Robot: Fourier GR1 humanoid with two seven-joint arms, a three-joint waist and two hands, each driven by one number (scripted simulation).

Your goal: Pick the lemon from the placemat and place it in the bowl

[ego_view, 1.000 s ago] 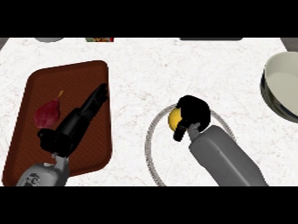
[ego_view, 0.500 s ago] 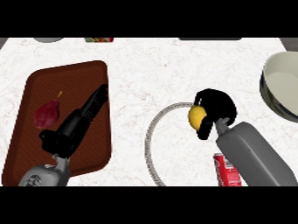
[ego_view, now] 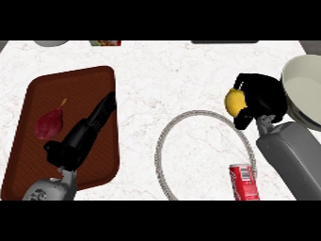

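Right hand (ego_view: 263,94): fingers curled round the round yellow lemon (ego_view: 234,101), just beside the pale round bowl (ego_view: 312,92) at the white marbled desk's (ego_view: 170,70) right edge. Left hand (ego_view: 79,139): fingers straight, over the brown rectangular tray (ego_view: 31,157).

A white, faintly veined counter (ego_view: 170,80) fills the view. On its left part lies a brown tray (ego_view: 79,84) with rounded corners, set slightly askew, and on the tray rests a reddish-purple vegetable (ego_view: 50,123) with a thin stalk pointing up and to the right. A red can (ego_view: 244,181) shows low, right of centre. Along the far edge sit three things, all cut off: a grey round object (ego_view: 52,43), a red-and-green packet (ego_view: 105,43) and a dark flat shape (ego_view: 224,42).
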